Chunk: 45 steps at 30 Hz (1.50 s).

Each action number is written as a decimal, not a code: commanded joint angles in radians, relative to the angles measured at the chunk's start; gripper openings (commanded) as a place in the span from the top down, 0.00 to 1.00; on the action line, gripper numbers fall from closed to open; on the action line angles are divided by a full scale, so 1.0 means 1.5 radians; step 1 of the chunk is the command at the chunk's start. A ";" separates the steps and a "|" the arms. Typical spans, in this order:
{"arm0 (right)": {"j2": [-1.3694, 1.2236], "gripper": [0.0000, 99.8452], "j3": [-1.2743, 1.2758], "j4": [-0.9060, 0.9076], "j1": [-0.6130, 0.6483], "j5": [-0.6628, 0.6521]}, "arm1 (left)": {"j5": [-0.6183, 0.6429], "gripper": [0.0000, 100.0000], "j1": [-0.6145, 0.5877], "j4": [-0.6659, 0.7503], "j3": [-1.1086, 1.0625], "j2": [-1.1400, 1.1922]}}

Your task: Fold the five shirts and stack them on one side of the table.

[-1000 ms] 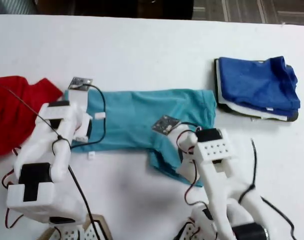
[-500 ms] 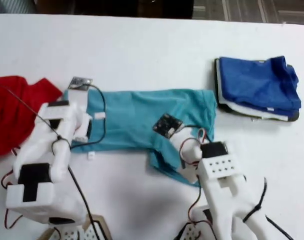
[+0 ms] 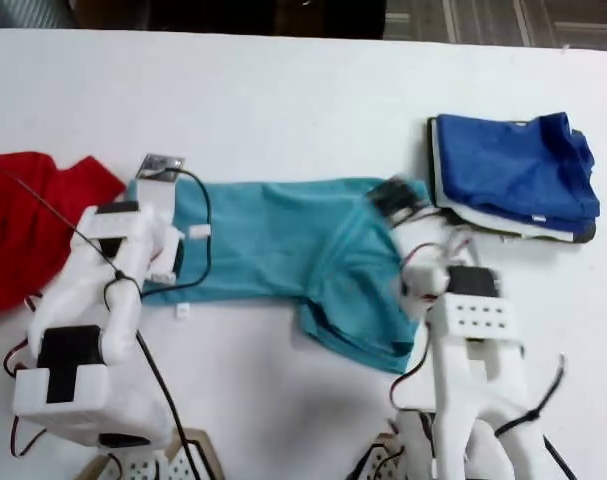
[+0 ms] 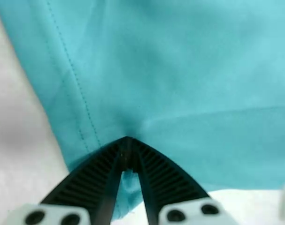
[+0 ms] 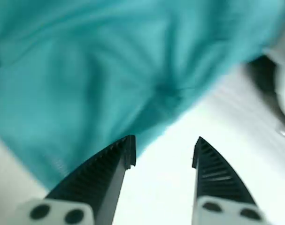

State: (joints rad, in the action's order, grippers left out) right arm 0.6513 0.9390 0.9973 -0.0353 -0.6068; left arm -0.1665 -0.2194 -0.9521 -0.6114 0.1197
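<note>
Here, one teal shirt [image 3: 263, 232] tight in left tool [image 4: 127, 143]; right tool [image 5: 164, 144] agape, empty; one red shirt [image 3: 23, 225].

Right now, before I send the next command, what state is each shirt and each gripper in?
teal shirt: laid out lengthwise, one end rumpled, not folded up.
red shirt: crumpled, unfolded.
folded stack: folded and piled, blue on top.
left gripper: shut on the teal shirt.
right gripper: open at the teal shirt's edge, holding nothing.
</note>
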 commanded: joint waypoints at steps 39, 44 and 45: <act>-0.225 0.98 -0.092 -0.076 -0.139 -0.039 | -0.003 0.97 0.002 0.021 0.002 0.004; -0.224 0.98 -0.189 0.043 -0.120 0.007 | -0.003 0.97 0.002 0.021 0.002 0.004; -0.224 0.98 -0.213 0.078 -0.111 0.037 | -0.003 0.97 0.002 0.021 0.002 0.004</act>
State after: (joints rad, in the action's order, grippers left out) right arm 0.3168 0.7288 1.0004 -0.2286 -0.6299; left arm -0.1665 -0.2194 -0.9521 -0.6114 0.1197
